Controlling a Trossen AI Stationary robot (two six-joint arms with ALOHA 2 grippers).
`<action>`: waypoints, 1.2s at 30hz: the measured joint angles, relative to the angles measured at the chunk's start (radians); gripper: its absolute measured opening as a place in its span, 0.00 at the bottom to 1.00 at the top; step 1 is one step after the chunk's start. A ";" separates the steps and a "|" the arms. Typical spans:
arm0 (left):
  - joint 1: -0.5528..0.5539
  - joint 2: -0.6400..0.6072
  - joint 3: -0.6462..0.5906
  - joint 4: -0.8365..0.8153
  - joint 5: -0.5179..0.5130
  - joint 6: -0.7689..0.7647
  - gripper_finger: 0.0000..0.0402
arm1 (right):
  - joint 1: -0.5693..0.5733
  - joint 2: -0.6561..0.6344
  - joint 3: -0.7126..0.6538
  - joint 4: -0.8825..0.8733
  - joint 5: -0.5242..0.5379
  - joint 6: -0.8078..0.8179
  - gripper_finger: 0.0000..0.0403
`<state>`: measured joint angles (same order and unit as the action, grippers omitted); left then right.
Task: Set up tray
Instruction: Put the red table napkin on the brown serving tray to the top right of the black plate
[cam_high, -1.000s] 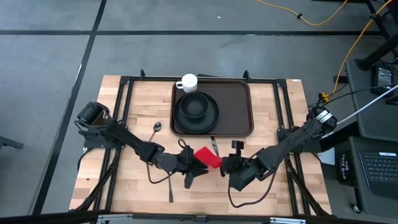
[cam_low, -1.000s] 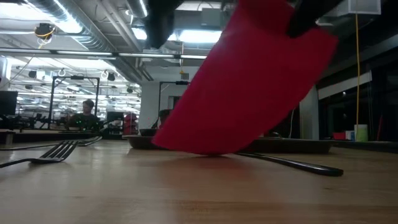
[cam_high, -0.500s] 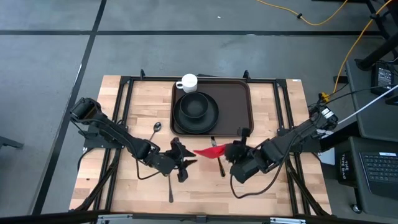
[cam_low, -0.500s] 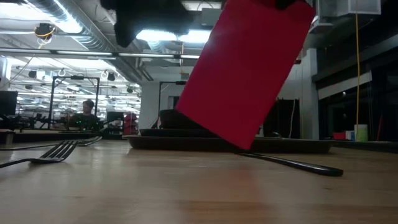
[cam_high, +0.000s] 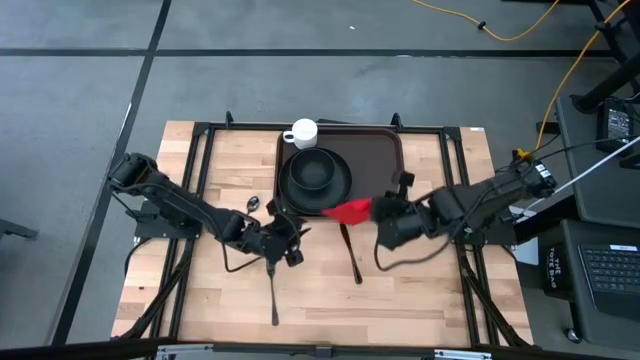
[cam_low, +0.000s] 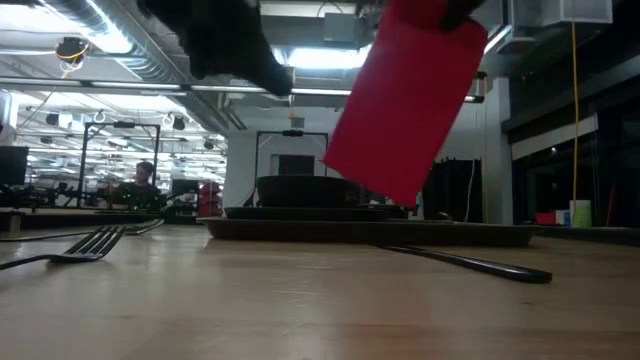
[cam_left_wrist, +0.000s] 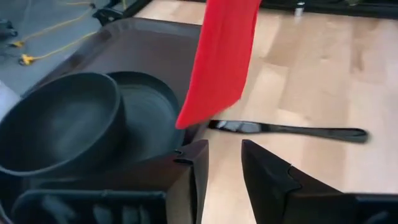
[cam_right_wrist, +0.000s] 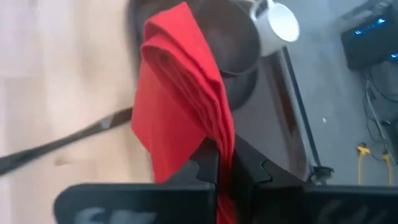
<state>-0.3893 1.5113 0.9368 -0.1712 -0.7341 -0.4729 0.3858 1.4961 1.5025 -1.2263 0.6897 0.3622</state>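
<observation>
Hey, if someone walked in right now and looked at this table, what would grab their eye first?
The red napkin stands out most, hanging from the right gripper at the near edge of the brown tray. On the tray's left side sits a black bowl on a black plate, with a white mug at the far left corner. The left gripper hovers empty over the wood beside a fork.

Red napkin (cam_high: 349, 211), dark brown tray (cam_high: 385, 175)

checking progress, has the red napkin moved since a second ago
Yes. Held in the right gripper, the red napkin has gone from the bare wood in front of the tray up to its near rim.
</observation>
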 joint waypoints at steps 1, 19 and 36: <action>0.015 -0.001 -0.021 0.022 0.002 0.009 0.21 | -0.015 -0.011 -0.012 0.001 0.001 -0.012 0.04; 0.306 -0.127 -0.392 0.645 0.417 0.225 0.05 | -0.244 -0.268 -0.141 0.012 -0.038 -0.366 0.04; 0.326 -0.127 -0.391 0.677 0.473 0.304 0.04 | -0.476 -0.207 -0.142 0.048 -0.100 -0.563 0.04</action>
<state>-0.0631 1.3842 0.5453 0.5058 -0.2612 -0.1688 -0.0900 1.2891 1.3609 -1.1787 0.5900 -0.2013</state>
